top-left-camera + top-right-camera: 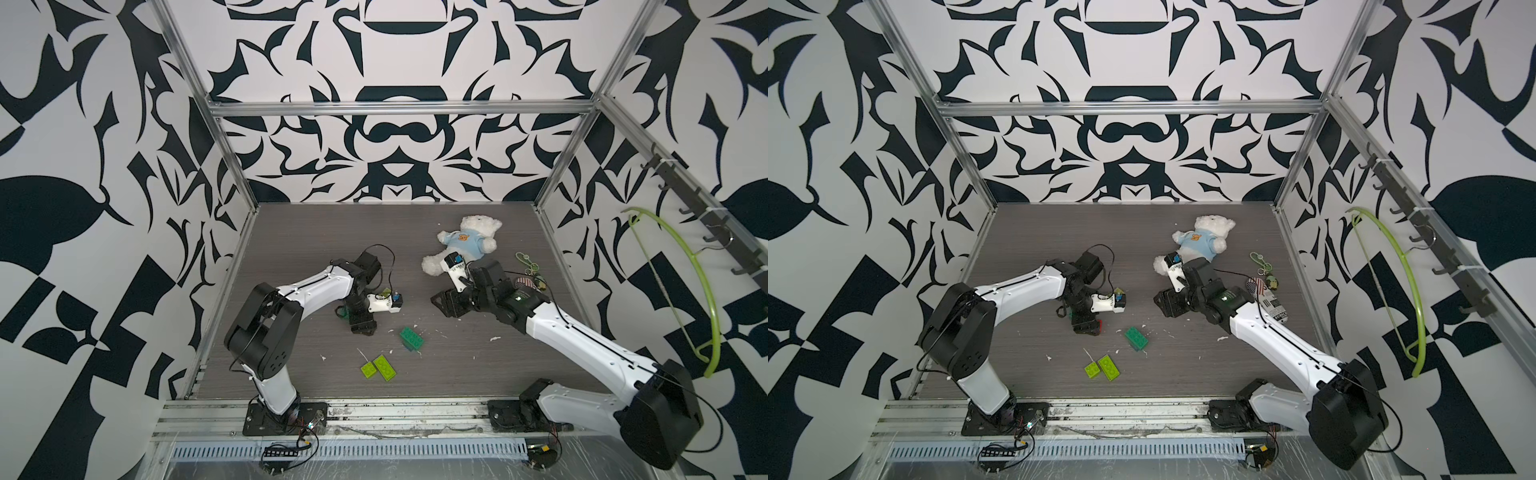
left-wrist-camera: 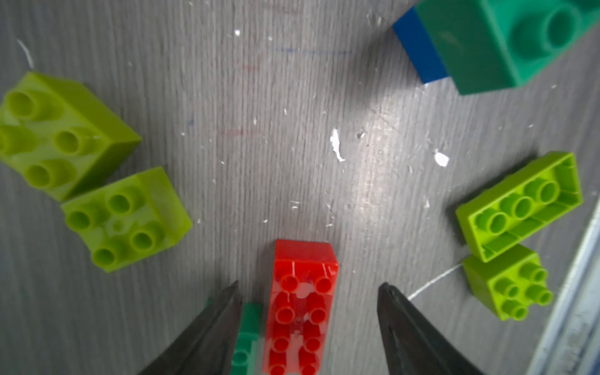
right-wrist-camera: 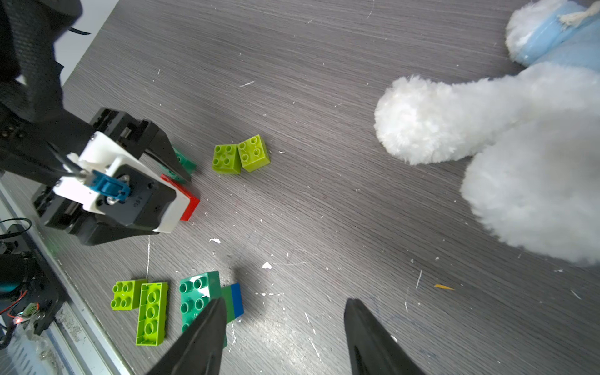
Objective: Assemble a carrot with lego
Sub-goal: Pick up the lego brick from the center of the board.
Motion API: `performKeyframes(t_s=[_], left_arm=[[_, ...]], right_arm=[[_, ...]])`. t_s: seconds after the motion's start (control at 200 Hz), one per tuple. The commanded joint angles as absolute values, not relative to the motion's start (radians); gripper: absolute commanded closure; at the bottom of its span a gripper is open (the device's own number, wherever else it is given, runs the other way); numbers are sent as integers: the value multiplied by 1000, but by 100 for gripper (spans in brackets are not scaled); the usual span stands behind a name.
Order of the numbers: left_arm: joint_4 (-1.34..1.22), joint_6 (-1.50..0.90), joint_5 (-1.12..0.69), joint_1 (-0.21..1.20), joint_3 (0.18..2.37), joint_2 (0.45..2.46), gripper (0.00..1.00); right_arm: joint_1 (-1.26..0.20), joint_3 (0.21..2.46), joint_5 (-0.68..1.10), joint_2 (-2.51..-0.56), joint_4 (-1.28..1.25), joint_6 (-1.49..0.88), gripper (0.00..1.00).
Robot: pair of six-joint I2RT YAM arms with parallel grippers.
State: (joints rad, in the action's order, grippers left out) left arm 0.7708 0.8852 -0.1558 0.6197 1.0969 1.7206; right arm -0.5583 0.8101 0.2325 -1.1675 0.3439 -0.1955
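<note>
No carrot stands yet; the lego lies loose on the bench (image 1: 299,232). The left fingers (image 2: 406,331) are spread astride the red brick (image 2: 303,256), not touching it, so picking it up looks like the step in hand. The next move calls for lowering squarely and closing without catching the dark green brick (image 2: 248,324) alongside. In a top view the green-and-blue pair (image 1: 411,338) lies at four o'clock from them. The right fingers (image 3: 367,334) hang spread and empty near the teddy bear (image 1: 469,241).
</note>
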Motion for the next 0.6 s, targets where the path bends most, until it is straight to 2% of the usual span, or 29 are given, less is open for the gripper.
performKeyframes(t_s=[0.0,0.32,0.595], left_arm=[[724,946,-141,626,1068,1727,29],[741,967,-65,646,1041,1746,31],[708,963,-47,648,977,1693,44]], right_arm=[[-558,813,242,-1157,322,-186,37],[-558,811,244,-1161,325,-184,38],[-558,815,250,-1185,331,-182,38]])
